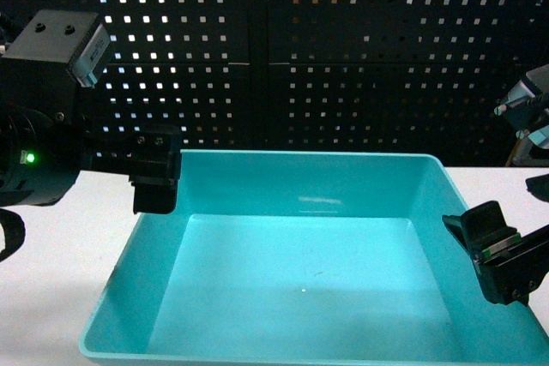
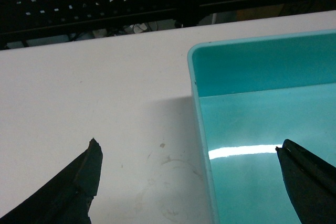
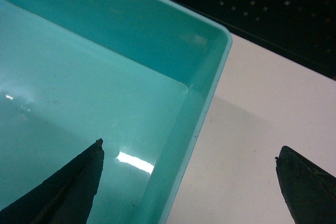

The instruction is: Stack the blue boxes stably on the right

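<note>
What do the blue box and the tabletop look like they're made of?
Blue box: likely smooth, glossy moulded plastic; light glints off its floor and the corners are rounded. Tabletop: white, matte, hard surface, faintly scuffed; laminate or painted board, cannot tell which.

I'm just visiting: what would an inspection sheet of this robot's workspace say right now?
Surface: white table, faint scuff marks.
Job's things: one turquoise tub, upright, nothing inside; no second tub in view.
Clutter: nothing seen.
Grippers: left gripper open, straddling the tub's left wall; right gripper open, straddling its right wall.
Cables: some behind the table's far edge, in the left wrist view.
Surroundings: black pegboard behind.
</note>
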Controlling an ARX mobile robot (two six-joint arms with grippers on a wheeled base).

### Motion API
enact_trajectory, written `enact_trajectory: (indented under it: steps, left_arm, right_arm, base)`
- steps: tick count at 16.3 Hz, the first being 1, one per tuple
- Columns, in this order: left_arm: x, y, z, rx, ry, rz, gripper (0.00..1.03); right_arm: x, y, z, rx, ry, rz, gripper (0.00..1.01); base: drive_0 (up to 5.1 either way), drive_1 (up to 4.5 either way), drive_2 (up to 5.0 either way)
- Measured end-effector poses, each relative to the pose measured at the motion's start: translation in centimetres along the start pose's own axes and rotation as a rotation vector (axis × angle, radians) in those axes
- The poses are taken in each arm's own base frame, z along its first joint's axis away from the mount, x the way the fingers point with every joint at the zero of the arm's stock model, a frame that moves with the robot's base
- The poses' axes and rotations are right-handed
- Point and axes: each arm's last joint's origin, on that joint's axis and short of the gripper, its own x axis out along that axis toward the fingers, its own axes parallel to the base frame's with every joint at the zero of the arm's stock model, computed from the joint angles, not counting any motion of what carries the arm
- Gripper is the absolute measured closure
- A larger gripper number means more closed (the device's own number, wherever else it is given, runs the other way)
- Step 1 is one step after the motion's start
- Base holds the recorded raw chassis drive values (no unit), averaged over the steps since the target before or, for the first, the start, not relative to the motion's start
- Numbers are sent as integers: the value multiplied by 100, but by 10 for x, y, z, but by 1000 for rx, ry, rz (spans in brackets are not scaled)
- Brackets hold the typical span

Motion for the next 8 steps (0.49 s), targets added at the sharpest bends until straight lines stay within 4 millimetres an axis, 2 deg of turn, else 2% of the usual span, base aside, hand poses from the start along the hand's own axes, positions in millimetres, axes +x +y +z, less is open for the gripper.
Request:
enact_trajectory:
  steps: [8]
  left_arm:
    - [25,-1,-28,-42,90,53,5]
  right_arm:
    - [17,5,-21,28,62,6,3]
  base:
    - [0,0,0]
